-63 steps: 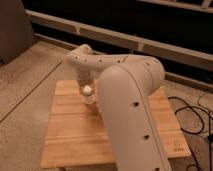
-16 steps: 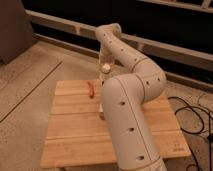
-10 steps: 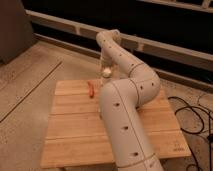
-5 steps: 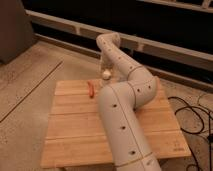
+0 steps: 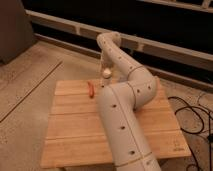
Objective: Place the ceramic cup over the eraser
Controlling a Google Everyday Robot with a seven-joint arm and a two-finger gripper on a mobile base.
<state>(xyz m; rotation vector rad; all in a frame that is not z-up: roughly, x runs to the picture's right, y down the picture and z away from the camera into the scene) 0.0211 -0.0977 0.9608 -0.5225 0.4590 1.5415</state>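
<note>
The tool [image 5: 106, 70] hung above the far edge of the counter [image 5: 75, 135], at the end of the arm [image 5: 122, 100] that reached away from me and folded back down. A small cream-white round thing sat at its tip, which I took to be the ceramic cup [image 5: 106, 73]; the tool appeared to be clamped on it and carrying it clear of the wood, though the grip itself was hard to make out. Just to the left and a little nearer me, the eraser [image 5: 91, 89], a short orange-red piece, lay flat on the wooden slats, uncovered.

Progress, as judged: cup picked up and in the air, so the grasp looked done. Not yet done: bringing the cup across above the eraser, lowering it mouth-down over the eraser, letting go. Cup and eraser were near but apart, not lined up.
</note>
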